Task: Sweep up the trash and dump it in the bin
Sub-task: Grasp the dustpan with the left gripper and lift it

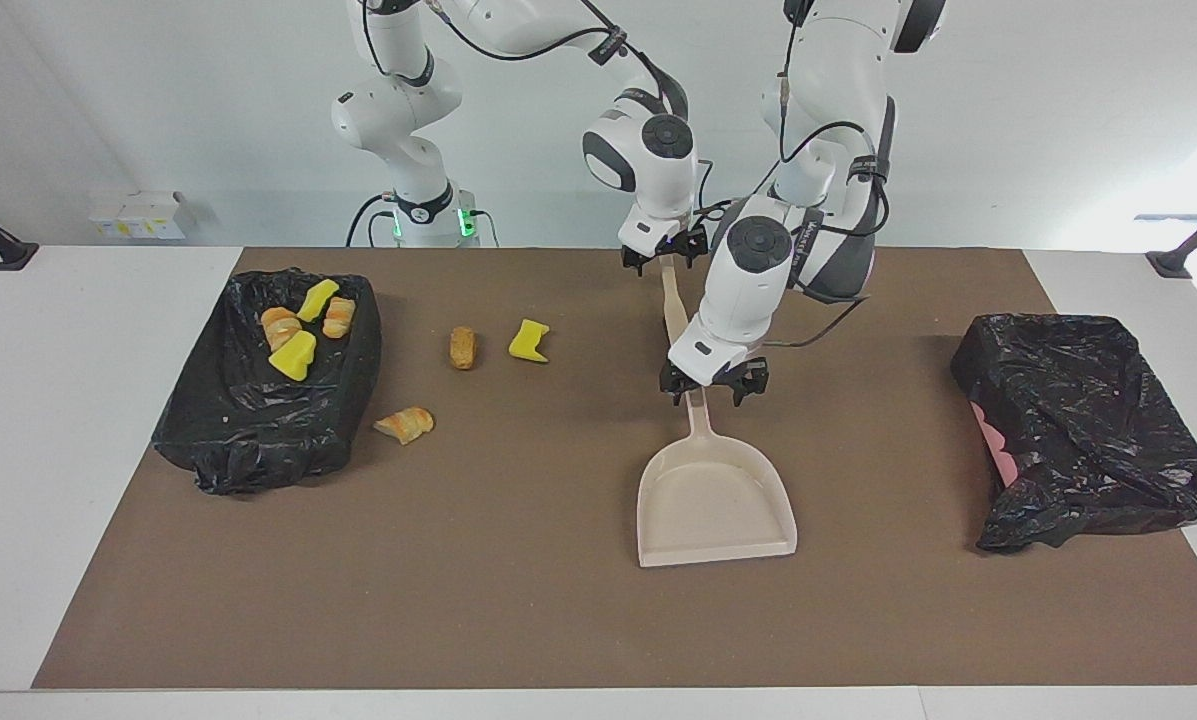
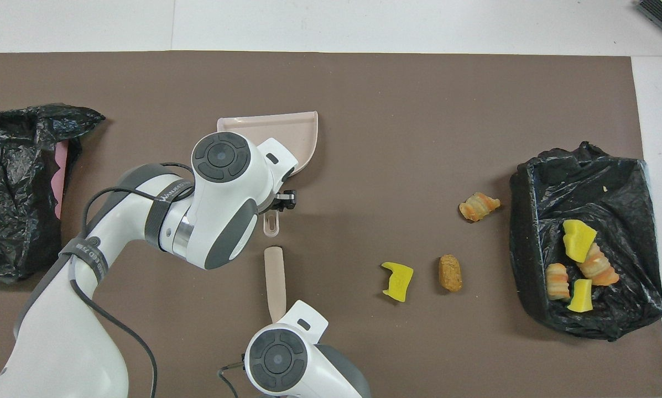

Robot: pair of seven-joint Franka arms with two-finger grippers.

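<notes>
Three pieces of trash lie loose on the brown mat: a yellow chunk [image 1: 528, 340] [image 2: 397, 281], a tan lump [image 1: 463, 347] [image 2: 450, 272] and an orange pastry piece [image 1: 405, 424] [image 2: 478, 205]. Several more lie in the black-lined bin [image 1: 258, 430] [image 2: 613, 177] at the right arm's end. My left gripper [image 1: 710, 385] [image 2: 283, 200] is down at the handle of the beige dustpan [image 1: 715, 500] [image 2: 297, 130]. The right gripper [image 1: 664, 258] is down at the end of the beige brush [image 1: 673, 310] [image 2: 274, 279] nearest the robots. The overhead view hides it under its own wrist.
A crumpled black bag [image 1: 1078, 430] [image 2: 15, 182] with a pink patch lies at the left arm's end of the mat. The dustpan's mouth faces away from the robots. The brush lies in line with the dustpan's handle.
</notes>
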